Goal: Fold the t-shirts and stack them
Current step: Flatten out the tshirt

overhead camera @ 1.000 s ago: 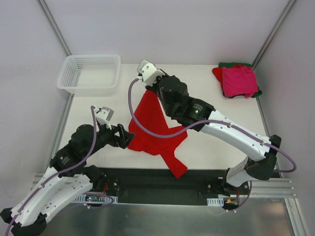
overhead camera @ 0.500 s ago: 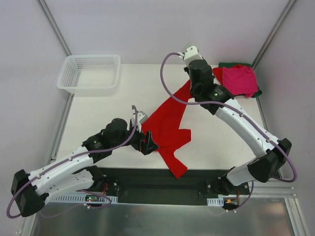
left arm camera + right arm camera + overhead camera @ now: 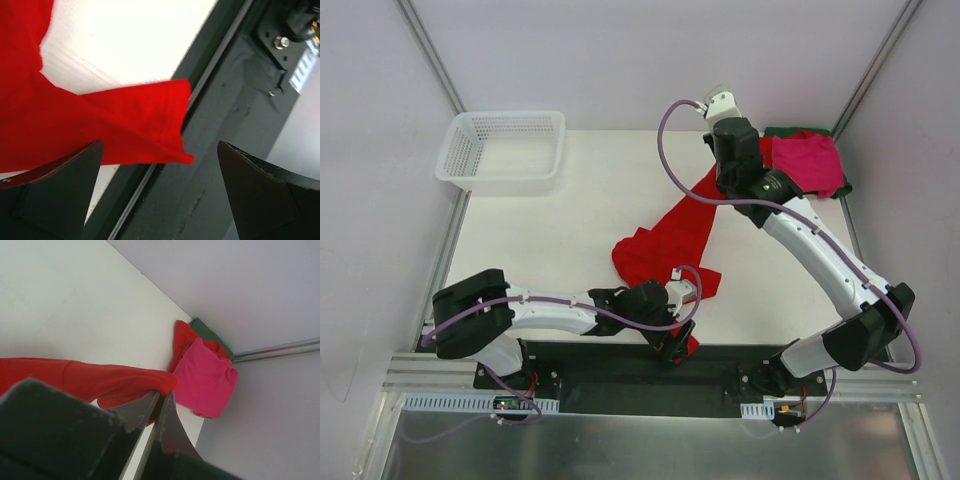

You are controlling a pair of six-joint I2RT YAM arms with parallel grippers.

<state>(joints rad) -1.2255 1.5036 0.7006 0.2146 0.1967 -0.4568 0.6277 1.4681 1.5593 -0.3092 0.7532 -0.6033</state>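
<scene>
overhead view of a white table [image 3: 550,230]. a bright red t-shirt [image 3: 665,245] lies stretched from the table's centre toward 1 o'clock, where the right jaws, pressed together, pinch one corner of it. its sleeve [image 3: 150,125] drapes over the table's 6 o'clock edge, and the left jaws stand spread wide above that sleeve, gripping nothing. at 2 o'clock sits a folded stack: a magenta-pink t-shirt [image 3: 807,165] on a red t-shirt [image 3: 181,340] and a dark green t-shirt [image 3: 205,330]. a white mesh basket [image 3: 500,150] sits at 10 o'clock.
</scene>
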